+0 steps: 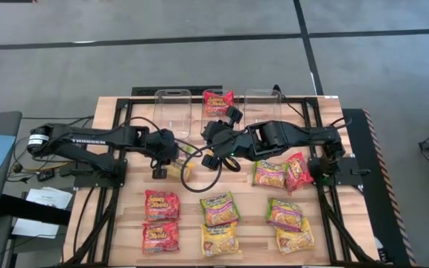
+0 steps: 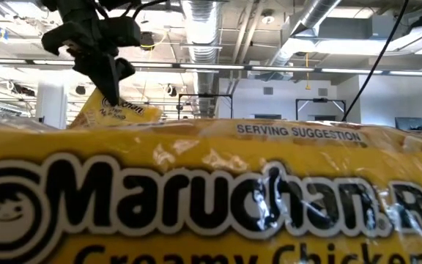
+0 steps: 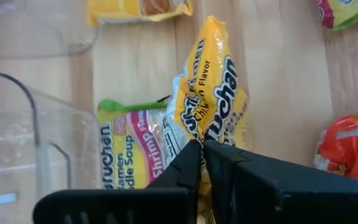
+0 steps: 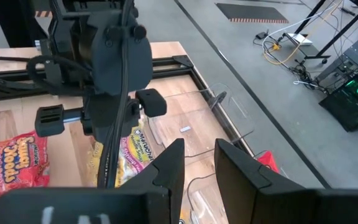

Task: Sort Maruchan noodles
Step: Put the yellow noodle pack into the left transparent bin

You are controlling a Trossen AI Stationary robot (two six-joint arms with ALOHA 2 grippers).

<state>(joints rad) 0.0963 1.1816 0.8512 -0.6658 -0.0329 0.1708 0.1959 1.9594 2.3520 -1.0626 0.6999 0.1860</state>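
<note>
Above the table's middle, we saw the left gripper point(image 3: 201, 155) clamped on a yellow Maruchan packet point(image 3: 213, 93), lifting it off the wood near a clear bin point(image 1: 173, 112). Beside it, our right gripper point(image 4: 199, 163) hung with fingers parted, holding nothing. Other packets point(image 1: 220, 208) lay along the table's point(image 1: 125, 223) near side.

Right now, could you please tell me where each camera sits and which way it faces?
High: overhead, looking down at a slant; both arms, packets, bins.
Low: table height, behind a yellow packet; left hand above.
Left wrist: faces the table; own shut fingers pinch the held yellow packet.
Right wrist: faces the left arm; right hand open, empty.
Shared: held packet, low and left wrist.
</note>
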